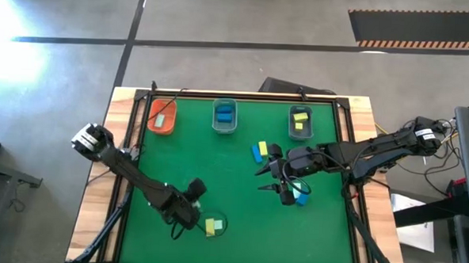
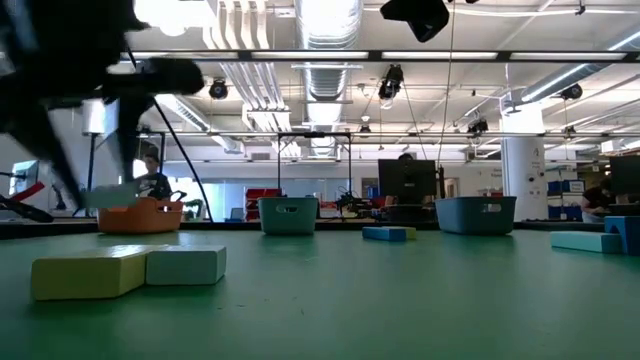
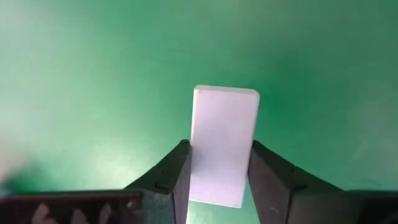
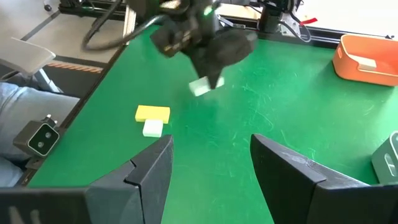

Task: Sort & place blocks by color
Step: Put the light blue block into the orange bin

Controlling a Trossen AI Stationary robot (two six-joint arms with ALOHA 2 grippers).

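Green table (image 1: 238, 227), orange bin (image 1: 162, 115), pale mint block (image 3: 222, 146).

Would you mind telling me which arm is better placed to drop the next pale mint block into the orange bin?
Left. The left gripper is already shut on a pale mint block, and the orange bin sits on its side. The right gripper is open, near the blue blocks.

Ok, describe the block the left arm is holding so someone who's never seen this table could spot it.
Find the green table and go to its near edge, left of centre, where the left gripper hangs. The pale mint block sits pinched between its fingers, lifted off the mat. A yellow block and another pale block lie flat just beside it.
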